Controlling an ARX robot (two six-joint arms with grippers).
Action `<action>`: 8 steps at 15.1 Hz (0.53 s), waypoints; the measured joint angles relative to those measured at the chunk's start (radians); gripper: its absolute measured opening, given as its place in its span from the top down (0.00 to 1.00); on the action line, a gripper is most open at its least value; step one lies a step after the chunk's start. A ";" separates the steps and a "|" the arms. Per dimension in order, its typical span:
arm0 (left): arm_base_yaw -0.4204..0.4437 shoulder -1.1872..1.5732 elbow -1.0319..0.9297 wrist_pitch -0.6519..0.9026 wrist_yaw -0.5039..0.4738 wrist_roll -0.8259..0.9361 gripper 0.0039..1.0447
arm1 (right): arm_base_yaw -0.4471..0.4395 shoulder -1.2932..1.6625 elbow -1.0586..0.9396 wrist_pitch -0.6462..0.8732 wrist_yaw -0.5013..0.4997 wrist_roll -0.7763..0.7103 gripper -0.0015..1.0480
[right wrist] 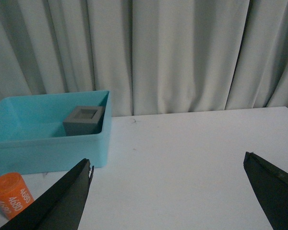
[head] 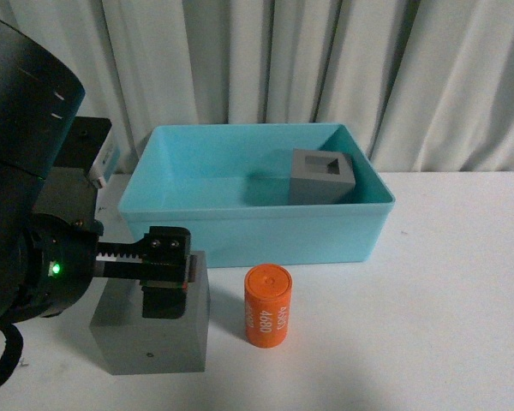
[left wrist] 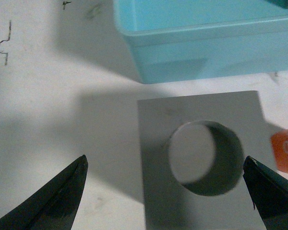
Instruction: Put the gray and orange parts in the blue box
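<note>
The step in hand looks like the pick-up of the second gray block. The left fingers [left wrist: 62,196] are spread wide and hold nothing. The gray block with the round hole [left wrist: 201,163] lies on the desk [head: 445,300] between them, below their tips. It sits off-centre, with one edge close to one finger and a broad gap to the other. The orange cylinder [head: 267,306] stands upright just outside the nearer finger, apart from the block. The blue box [head: 257,197] lies just ahead of the fingertips. The gray block with the square hole [head: 321,175] already rests inside it, near the far corner.

The right fingers [right wrist: 57,201] are also wide apart and empty, with only bare desk between them. The box and the cylinder lie off to one side of them.

The next move probably calls for centring the left fingers on the block, lowering them past its top and closing on two opposite flat sides. The block would then need lifting clear of the box's near wall. The cylinder is close enough that the outer finger should avoid nudging it.
</note>
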 joint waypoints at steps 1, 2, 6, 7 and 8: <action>0.024 0.011 0.004 0.004 0.008 0.008 0.06 | 0.000 0.000 0.000 0.000 0.000 0.000 0.06; 0.032 0.016 0.005 0.010 0.011 0.009 0.06 | 0.000 0.000 0.000 0.000 0.000 0.000 0.06; 0.031 0.066 0.028 0.023 0.026 0.022 0.06 | 0.000 0.000 0.000 0.000 0.000 0.000 0.06; 0.041 0.102 0.040 0.037 0.029 0.034 0.06 | 0.000 0.000 0.000 0.000 0.000 0.000 0.06; 0.055 0.133 0.040 0.044 0.033 0.037 0.06 | 0.000 0.000 0.000 0.000 0.000 0.000 0.06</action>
